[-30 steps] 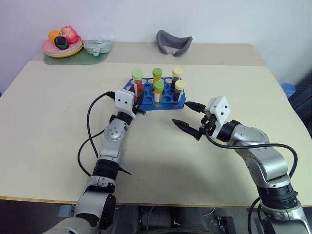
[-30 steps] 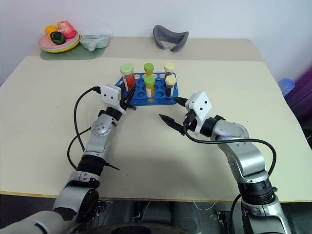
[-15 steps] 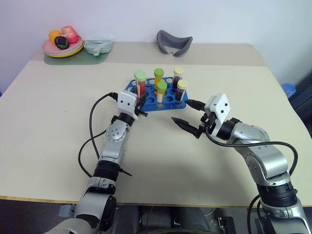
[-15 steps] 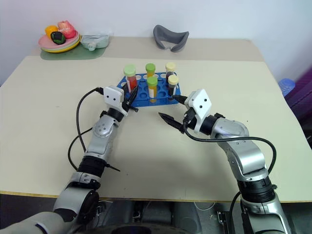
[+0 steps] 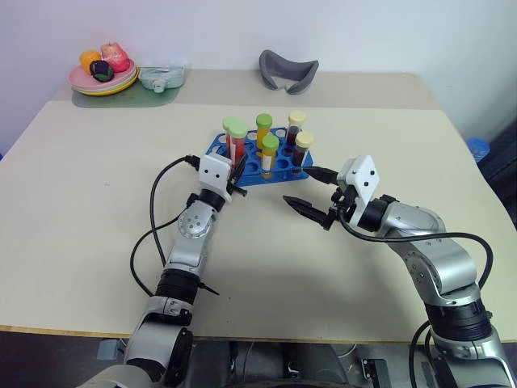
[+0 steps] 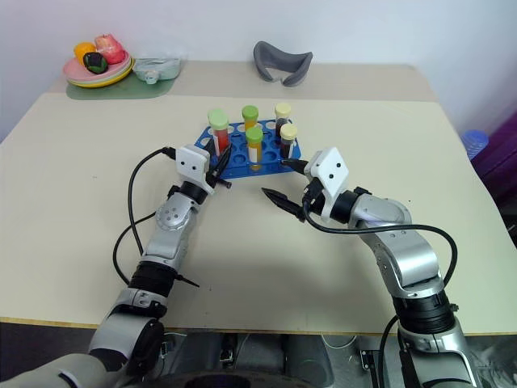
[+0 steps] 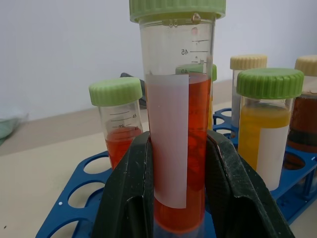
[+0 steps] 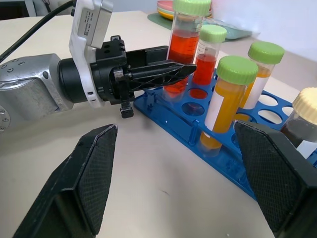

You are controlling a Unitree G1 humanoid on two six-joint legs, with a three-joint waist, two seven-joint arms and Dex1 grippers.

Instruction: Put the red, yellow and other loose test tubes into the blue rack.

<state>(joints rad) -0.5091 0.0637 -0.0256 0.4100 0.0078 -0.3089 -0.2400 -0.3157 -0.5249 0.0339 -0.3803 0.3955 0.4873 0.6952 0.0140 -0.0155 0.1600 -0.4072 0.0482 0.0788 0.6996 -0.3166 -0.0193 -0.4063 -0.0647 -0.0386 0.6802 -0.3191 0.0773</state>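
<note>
Change: over the last second the left gripper [image 5: 235, 171] has carried the red tube [image 7: 181, 124] further over the blue rack [image 6: 234, 166], and the tube now stands closer to upright at the rack's near-left corner.
Meaning: this reads as the insertion step; the tube's base looks to be at or just inside a hole, though no view shows how deep it sits.
Left jaws: clenched on the red tube, one black finger [image 7: 130, 193] on each side of its lower half, pressing on the paper label.
Right jaws: the right gripper [image 5: 307, 191] hangs released and spread wide, empty, just beside the rack's near-right end.
Task things: five more tubes already stand in the rack, among them a second red one [image 7: 119, 126], a yellow one [image 7: 267, 124] and a dark brown one [image 5: 296, 129]. No tube lies loose on the table [image 5: 81, 210].
Materials: the tubes are clear, hard, smooth cylinders with printed scale marks, ribbed green or cream screw caps and white labels; the rack is rigid blue plastic pierced with round holes; the table is matt beige.
</note>
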